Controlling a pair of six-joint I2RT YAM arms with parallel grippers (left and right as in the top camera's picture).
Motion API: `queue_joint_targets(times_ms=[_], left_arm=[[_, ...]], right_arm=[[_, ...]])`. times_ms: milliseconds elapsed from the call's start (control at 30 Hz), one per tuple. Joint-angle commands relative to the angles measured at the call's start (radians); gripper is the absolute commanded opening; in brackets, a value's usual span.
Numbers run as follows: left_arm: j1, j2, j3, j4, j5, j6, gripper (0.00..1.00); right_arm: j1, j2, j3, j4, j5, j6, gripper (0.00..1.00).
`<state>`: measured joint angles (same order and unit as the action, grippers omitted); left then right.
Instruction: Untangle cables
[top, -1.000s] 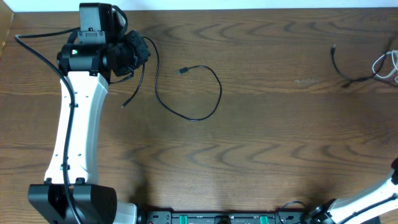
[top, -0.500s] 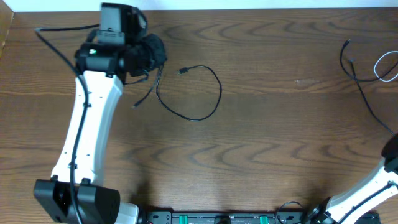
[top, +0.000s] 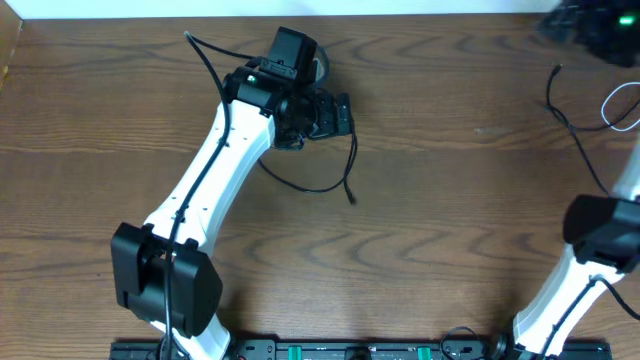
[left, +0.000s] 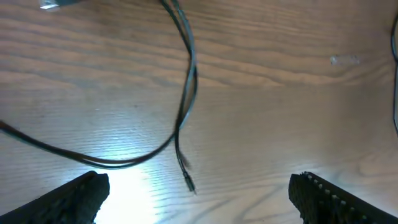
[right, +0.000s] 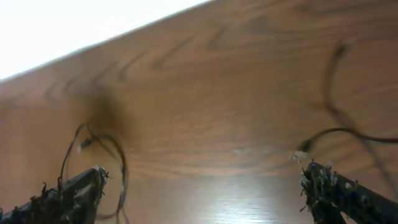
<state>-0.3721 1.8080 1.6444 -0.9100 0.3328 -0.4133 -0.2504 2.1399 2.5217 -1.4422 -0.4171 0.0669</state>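
Wood table (left: 292, 118) bears black cable (left: 190, 70) beneath wide-spread left gripper (left: 199, 190).

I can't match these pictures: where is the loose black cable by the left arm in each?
Overhead: black cable near the middle.
Left wrist: upper centre, curling down.
Right wrist: too blurred to tell.
Shared by the first two: a pale scuff.

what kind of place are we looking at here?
Probably a robotics lab bench: brown wood-grain tabletop, white-and-black left arm and right arm mounted at its near edge, thin black cable lying loose.
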Motion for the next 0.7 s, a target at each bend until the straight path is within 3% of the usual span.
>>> queue_joint_targets(times_ms=[0, 133, 300, 467, 667], left_arm=[[0.055, -0.037, 0.036, -0.012, -0.043, 0.017, 0.98], [0.178, -0.114, 0.039, -0.025, -0.043, 0.008, 0.98], [0.291, -0.163, 0.038, -0.049, -0.042, 0.008, 0.98], [0.328, -0.164, 0.032, -0.074, -0.044, 0.01, 0.99], [0.329, -0.164, 0.032, -0.081, -0.069, 0.01, 0.98]], right_arm=[[0.09, -0.017, -0.08, 0.003, 0.023, -0.024, 0.99], [0.225, -0.017, -0.219, 0.046, 0.022, -0.039, 0.99], [0.363, -0.017, -0.366, 0.167, 0.023, -0.037, 0.87], [0.492, -0.017, -0.547, 0.335, 0.129, 0.111, 0.8], [0.621, -0.017, -0.763, 0.576, 0.192, 0.24, 0.54]])
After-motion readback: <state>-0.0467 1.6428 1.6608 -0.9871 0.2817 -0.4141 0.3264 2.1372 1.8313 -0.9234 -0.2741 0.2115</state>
